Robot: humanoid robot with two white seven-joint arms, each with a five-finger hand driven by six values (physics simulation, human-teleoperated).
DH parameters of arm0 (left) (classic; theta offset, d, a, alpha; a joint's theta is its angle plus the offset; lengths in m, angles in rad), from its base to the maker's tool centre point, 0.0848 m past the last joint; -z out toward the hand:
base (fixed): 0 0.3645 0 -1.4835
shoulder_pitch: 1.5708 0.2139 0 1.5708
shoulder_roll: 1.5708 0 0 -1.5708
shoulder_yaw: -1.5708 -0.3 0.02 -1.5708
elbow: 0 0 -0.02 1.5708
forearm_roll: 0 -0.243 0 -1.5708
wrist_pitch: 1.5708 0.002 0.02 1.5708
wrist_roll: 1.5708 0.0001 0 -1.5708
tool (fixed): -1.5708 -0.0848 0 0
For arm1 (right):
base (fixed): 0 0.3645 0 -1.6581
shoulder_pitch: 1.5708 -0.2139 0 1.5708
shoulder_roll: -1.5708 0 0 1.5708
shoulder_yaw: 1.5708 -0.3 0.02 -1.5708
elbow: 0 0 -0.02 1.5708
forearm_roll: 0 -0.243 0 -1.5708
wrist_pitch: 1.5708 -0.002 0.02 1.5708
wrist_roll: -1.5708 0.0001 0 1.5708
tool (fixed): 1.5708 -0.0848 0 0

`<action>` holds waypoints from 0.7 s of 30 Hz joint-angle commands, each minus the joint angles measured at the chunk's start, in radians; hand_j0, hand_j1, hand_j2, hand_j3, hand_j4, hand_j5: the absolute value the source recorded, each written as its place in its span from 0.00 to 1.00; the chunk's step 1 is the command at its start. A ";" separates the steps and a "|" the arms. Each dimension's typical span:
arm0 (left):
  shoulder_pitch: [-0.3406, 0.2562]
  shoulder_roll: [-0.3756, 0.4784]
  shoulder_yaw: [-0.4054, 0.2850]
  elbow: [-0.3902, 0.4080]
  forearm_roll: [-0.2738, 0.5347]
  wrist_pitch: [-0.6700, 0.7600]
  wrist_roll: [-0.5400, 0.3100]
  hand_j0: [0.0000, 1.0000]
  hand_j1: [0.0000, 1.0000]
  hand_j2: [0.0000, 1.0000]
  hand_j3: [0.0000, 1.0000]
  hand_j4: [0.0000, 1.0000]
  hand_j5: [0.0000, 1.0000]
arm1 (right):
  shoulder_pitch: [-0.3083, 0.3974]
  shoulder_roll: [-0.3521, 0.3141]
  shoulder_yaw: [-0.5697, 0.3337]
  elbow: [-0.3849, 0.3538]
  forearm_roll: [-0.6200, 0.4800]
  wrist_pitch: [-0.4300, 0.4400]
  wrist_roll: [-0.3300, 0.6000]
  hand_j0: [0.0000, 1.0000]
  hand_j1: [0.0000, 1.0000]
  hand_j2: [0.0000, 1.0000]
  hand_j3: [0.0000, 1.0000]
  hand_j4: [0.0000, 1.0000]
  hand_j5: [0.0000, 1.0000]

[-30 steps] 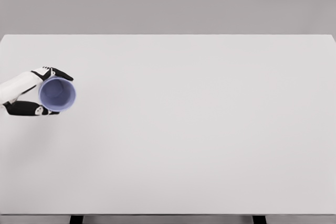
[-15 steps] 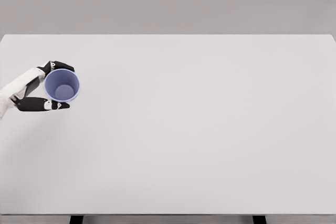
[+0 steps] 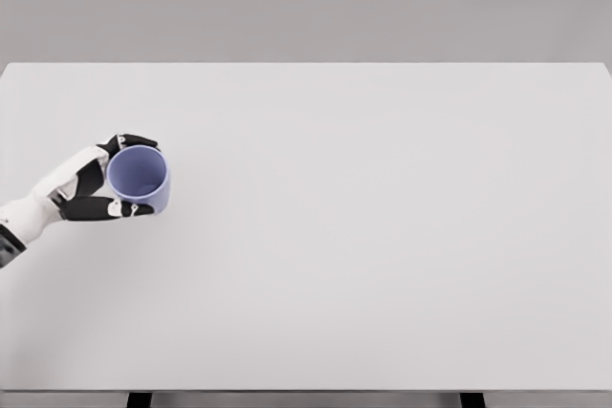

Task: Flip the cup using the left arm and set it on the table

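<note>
Left hand (image 3: 96,183) is reaching in from the lower left edge of the head view, its dark fingers (image 3: 122,208) wrapping around the cup (image 3: 140,180) from both sides; grasp reads as closed on the cup wall. Cup is sitting just to the right of the palm, over the left part of the white table (image 3: 382,236), mouth facing up toward the camera, so its long axis is running roughly vertical, tilted slightly. Whether the base is touching the tabletop is not resolvable. Right arm is not showing. Judgement: flip looks essentially done; lowering and letting go are what is remaining.
</note>
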 commanded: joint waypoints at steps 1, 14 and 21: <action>0.002 -0.007 -0.012 0.000 0.041 0.005 0.000 0.55 0.55 0.55 0.55 0.55 0.55 | 0.000 0.000 0.000 0.000 0.000 0.000 0.000 1.00 1.00 1.00 1.00 1.00 1.00; 0.005 -0.018 -0.050 0.000 0.074 0.037 0.000 0.57 0.57 0.57 0.57 0.57 0.57 | 0.000 0.000 0.000 0.000 0.000 0.000 0.000 1.00 1.00 1.00 1.00 1.00 1.00; 0.025 -0.016 -0.049 0.000 0.065 0.037 0.000 0.64 0.64 0.64 0.64 0.64 0.64 | -0.002 0.000 0.000 0.000 0.000 0.000 0.000 1.00 1.00 1.00 1.00 1.00 1.00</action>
